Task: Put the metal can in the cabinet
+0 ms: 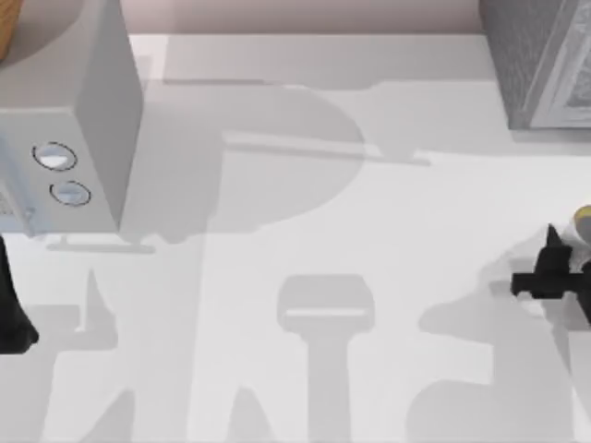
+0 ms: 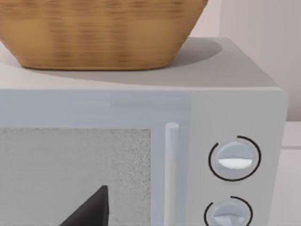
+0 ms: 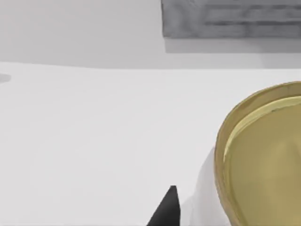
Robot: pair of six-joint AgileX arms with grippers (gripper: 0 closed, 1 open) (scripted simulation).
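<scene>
At the table's point(image 1: 305, 388) right edge our right gripper point(image 1: 560, 247) sits just beside the metal can point(image 1: 584, 221); we cannot tell how its claw stands. Our left gripper point(image 1: 14, 314) waits before the microwave point(image 1: 69, 138). Far right stands the cabinet point(image 1: 540, 60).

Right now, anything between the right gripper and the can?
Nothing visible. The right gripper sits right beside the can at the table's right edge, with no object between them. In the right wrist view a fingertip shows close to the can's side.
</scene>
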